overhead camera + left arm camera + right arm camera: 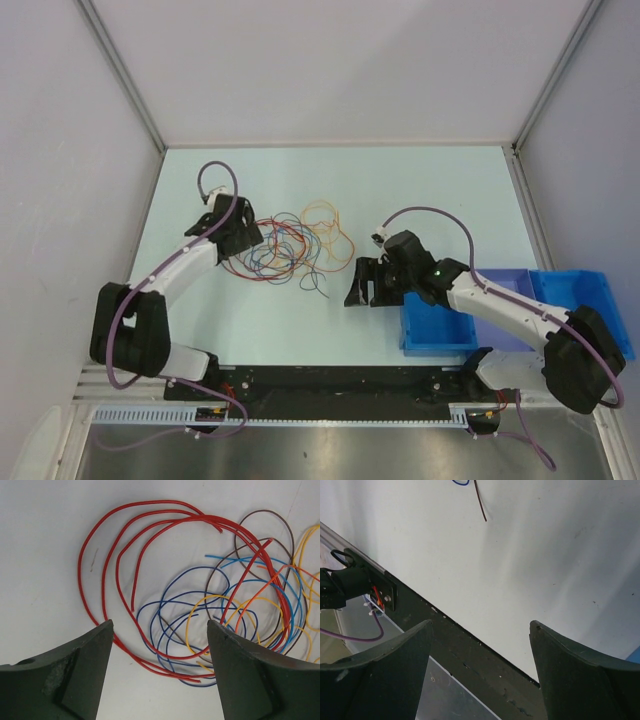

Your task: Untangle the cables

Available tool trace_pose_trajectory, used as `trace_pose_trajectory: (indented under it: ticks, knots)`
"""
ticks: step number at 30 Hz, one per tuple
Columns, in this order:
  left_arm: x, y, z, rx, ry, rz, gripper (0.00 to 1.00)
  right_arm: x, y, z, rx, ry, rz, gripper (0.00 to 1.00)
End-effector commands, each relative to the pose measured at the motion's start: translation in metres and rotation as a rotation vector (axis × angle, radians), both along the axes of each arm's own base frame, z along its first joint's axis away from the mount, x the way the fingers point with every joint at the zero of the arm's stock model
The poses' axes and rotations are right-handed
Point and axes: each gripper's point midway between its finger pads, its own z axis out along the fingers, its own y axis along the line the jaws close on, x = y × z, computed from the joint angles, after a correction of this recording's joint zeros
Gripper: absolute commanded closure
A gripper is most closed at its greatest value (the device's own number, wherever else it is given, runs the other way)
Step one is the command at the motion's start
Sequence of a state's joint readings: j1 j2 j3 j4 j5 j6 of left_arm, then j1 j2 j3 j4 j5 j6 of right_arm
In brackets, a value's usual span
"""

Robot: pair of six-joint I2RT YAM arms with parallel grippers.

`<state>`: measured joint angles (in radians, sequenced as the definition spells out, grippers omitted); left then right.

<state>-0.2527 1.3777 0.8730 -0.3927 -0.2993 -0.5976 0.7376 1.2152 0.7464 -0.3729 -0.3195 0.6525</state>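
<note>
The cables (295, 245) lie in a tangled bunch of red, blue, orange, yellow and brown loops at the middle of the table. My left gripper (243, 240) is open at the bunch's left edge, low over it. In the left wrist view the gripper (160, 630) frames red loops (150, 575) and blue loops (170, 615), holding nothing. My right gripper (362, 285) is open and empty, to the right of the bunch and apart from it. In the right wrist view the gripper (480, 630) faces bare table, with a brown cable end (481, 502) at the top.
A blue bin (440, 325) stands at the right by the right arm, with a second blue bin (595, 300) further right. The table's dark front rail (470, 655) runs along the table's front edge. White walls enclose the table on three sides.
</note>
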Motion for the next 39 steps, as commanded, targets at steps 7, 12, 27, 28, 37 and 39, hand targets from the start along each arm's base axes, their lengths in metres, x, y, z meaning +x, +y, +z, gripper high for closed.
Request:
trace_pose_trajectory:
  ticks: [7,12,27,28,37,39]
  knots:
    - [0.050,-0.047,0.020,-0.090,-0.101,-0.165,0.29,0.015,0.009,0.006,-0.003,-0.062,0.011,0.17]
    - [0.050,-0.066,0.016,-0.101,-0.087,-0.221,0.34,0.016,0.009,0.000,-0.018,-0.058,0.014,0.17]
    - [0.054,-0.082,-0.008,-0.072,-0.025,-0.237,0.51,0.013,0.000,-0.006,-0.065,-0.059,0.024,0.17]
    - [0.055,-0.081,-0.009,-0.069,-0.021,-0.235,0.51,0.013,-0.001,-0.007,-0.068,-0.058,0.027,0.17]
    - [0.060,-0.084,-0.025,-0.061,0.013,-0.246,0.82,0.014,-0.002,-0.008,-0.073,-0.060,0.027,0.17]
    - [0.062,-0.084,-0.019,-0.053,0.003,-0.239,1.00,0.013,-0.002,-0.007,-0.075,-0.062,0.025,0.18]
